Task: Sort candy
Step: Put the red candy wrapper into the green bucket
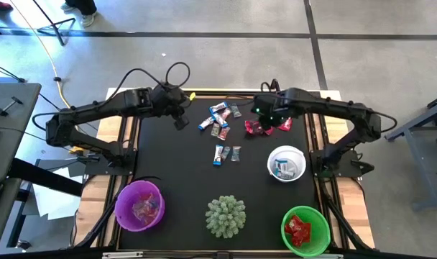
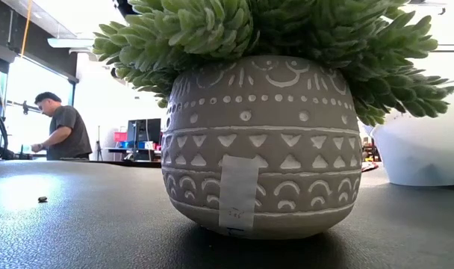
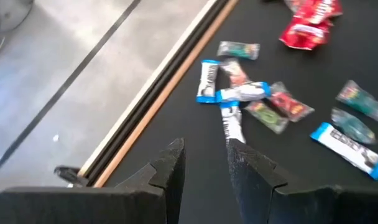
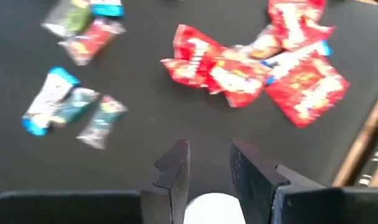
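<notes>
1. I see crinkly, shiny candy scattered on the matte black table: red packets, blue-and-white ones.
2. My left claw, empty with a narrow gap between its fingers, sits just beside the loose pile; my right claw, fingers likewise slightly parted and holding nothing, hovers by the red packets.
3. Purple bowl holds pinkish sweets, white bowl blue-and-white, green bowl red. A spiky plant stands in a patterned pot.
</notes>
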Action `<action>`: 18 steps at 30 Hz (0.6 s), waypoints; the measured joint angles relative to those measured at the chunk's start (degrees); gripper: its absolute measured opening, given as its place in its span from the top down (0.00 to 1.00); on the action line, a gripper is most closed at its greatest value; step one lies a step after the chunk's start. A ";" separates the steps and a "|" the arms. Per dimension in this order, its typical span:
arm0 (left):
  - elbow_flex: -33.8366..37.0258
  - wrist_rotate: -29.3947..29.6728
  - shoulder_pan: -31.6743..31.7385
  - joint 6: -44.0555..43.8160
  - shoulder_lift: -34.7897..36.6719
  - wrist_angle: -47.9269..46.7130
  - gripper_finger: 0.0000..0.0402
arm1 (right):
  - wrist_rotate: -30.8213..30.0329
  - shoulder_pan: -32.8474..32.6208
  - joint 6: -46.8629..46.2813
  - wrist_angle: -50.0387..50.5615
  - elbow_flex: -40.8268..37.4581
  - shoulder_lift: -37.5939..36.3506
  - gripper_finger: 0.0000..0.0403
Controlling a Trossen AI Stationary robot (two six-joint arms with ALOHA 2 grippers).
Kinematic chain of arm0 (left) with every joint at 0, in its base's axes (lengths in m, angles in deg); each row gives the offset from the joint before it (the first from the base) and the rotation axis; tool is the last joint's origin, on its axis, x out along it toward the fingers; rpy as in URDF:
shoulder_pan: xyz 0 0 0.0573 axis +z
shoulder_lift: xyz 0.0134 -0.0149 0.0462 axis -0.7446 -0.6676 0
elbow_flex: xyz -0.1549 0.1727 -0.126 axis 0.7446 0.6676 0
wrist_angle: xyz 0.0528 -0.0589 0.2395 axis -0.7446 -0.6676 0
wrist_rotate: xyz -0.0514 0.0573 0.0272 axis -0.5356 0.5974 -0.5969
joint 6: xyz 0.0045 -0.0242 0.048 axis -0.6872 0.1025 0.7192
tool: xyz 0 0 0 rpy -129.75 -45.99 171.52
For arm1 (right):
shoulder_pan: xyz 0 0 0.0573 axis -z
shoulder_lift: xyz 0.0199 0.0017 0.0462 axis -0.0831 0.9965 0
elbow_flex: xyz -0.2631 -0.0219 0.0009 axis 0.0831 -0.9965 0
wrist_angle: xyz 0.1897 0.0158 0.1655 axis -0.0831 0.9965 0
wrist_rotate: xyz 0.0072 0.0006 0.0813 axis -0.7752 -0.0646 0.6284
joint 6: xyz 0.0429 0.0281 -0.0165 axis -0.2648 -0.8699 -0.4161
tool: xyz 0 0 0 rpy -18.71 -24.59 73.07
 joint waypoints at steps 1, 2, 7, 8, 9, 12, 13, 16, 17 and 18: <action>0.00 0.02 0.70 -0.37 0.00 0.00 0.74 | 0.07 1.06 0.99 0.42 0.00 0.00 0.73; 0.00 0.04 1.36 -0.60 0.00 0.01 0.74 | 0.09 2.03 2.30 0.32 0.00 0.00 0.73; 0.00 0.04 4.77 -0.76 0.00 0.84 0.74 | 0.45 5.84 9.77 1.52 0.00 0.02 0.73; 0.00 0.02 5.39 -0.78 0.00 1.26 0.74 | 0.70 6.63 11.11 2.84 0.00 0.02 0.73; 0.00 0.02 6.06 -0.74 0.00 1.76 0.74 | 0.94 7.53 12.24 4.25 0.00 0.02 0.73; -0.43 -0.07 8.48 0.41 0.00 2.38 0.74 | 1.36 10.25 14.36 7.23 -0.07 0.04 0.73; -0.59 -0.08 9.44 0.80 0.00 3.04 0.74 | 1.56 11.12 15.07 7.26 -0.43 0.04 0.73; -0.61 0.00 12.02 1.21 0.02 5.84 0.74 | 2.51 13.85 16.42 6.98 -3.27 0.07 0.73; -0.61 0.02 12.85 1.23 0.01 6.96 0.74 | 3.23 14.74 16.85 6.60 -4.61 0.07 0.73; -0.61 0.00 13.69 1.25 0.02 7.99 0.74 | 4.42 15.61 17.33 5.72 -6.18 0.07 0.73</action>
